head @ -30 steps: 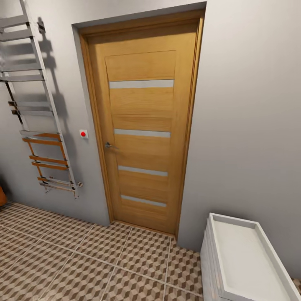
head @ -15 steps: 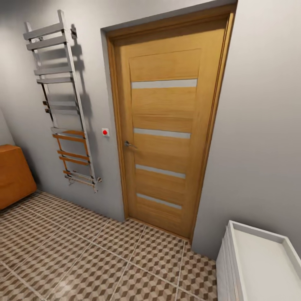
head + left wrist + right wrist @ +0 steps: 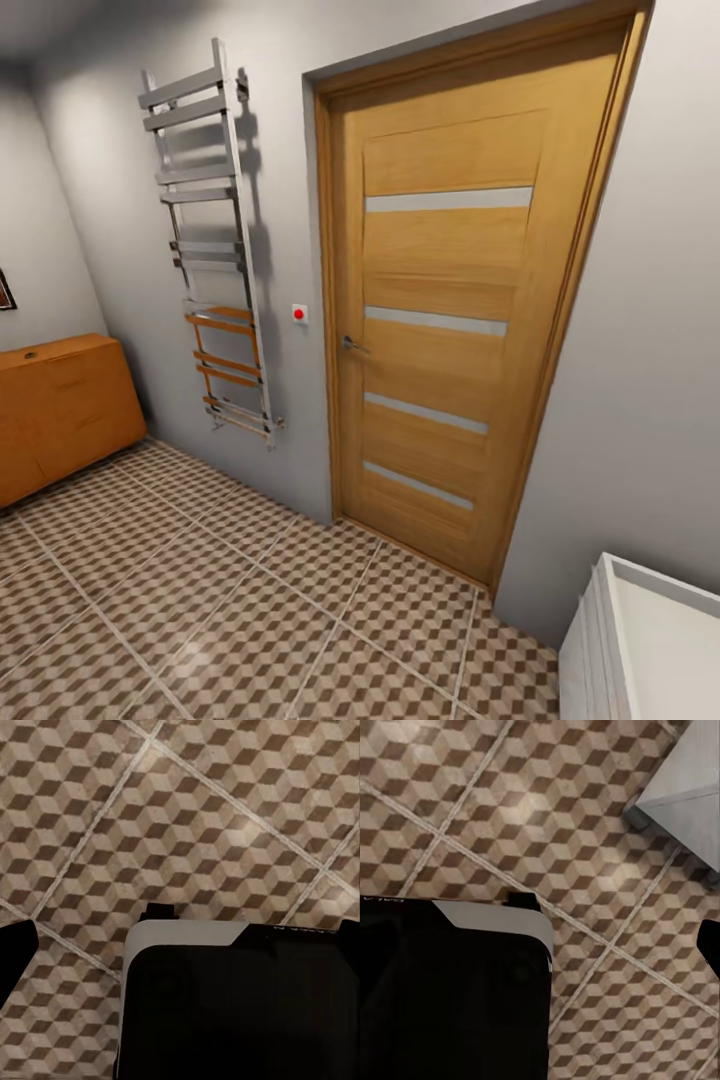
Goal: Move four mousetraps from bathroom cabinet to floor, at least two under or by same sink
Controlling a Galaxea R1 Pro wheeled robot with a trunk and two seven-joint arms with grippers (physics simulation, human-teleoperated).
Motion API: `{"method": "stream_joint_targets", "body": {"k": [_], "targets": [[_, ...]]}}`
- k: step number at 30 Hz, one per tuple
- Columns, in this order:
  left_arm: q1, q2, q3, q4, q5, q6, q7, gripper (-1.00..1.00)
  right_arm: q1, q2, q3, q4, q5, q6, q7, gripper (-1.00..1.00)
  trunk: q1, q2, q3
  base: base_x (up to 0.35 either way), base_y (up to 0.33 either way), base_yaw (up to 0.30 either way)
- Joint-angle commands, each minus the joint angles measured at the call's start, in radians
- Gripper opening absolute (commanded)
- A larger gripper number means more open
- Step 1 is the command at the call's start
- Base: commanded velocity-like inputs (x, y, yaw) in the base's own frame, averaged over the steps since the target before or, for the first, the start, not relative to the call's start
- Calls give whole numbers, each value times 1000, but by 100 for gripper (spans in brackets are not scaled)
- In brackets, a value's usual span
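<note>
From where I stand the robot is facing a corner of the bathroom, with the waist-high orange-brown wooden cabinet (image 3: 60,410) against the wall at the far left, its front lined with drawers, well apart from the tall oak-coloured door with four pale glass strips (image 3: 450,320) in the middle. Between them a chrome ladder-style towel rail with a few orange rungs (image 3: 215,250) hangs on the grey wall, and a small white switch with a red button (image 3: 299,313) sits just beside the door frame. At the lower right, the corner of a white rectangular unit with a raised rim around its top shows. The tiled floor printed with brown, beige and white cubes (image 3: 230,610) spreads across the foreground with nothing lying on it that I can make out. No mousetraps are on view; they are presumably in that cabinet. Both wrist cameras look straight down at the same tiles past the dark bulk of the base, and I cannot tell whether either claw is spread or pressed together. This looks like the approach step, with nothing fetched yet. Next, I'd judge, the base should roll toward the cabinet and square up to its front, close enough for an arm to reach a drawer or the door panel.
</note>
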Motion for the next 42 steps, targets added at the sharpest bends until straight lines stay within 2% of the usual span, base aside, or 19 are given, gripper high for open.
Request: {"method": "stream_joint_targets", "body": {"k": [1, 9, 26, 42], "targets": [[-1, -2, -8, 1, 10, -3, 0, 100, -1, 0, 6, 3, 5, -3, -5, 100, 0, -1, -2, 0, 0, 285], [-1, -13, -7, 3, 13, -3, -1, 100, -1, -1, 6, 3, 2, -9, -4, 100, 0, -1, -2, 0, 0, 161], [-1, -19, -7, 4, 13, -3, -1, 100, -1, 0, 6, 3, -2, -7, -2, 100, 0, -1, -2, 0, 0, 33], [-1, -18, -7, 4, 13, -3, -2, 100, -1, -1, 6, 3, 3, -9, -2, 100, 0, -1, -2, 0, 0, 236]]}}
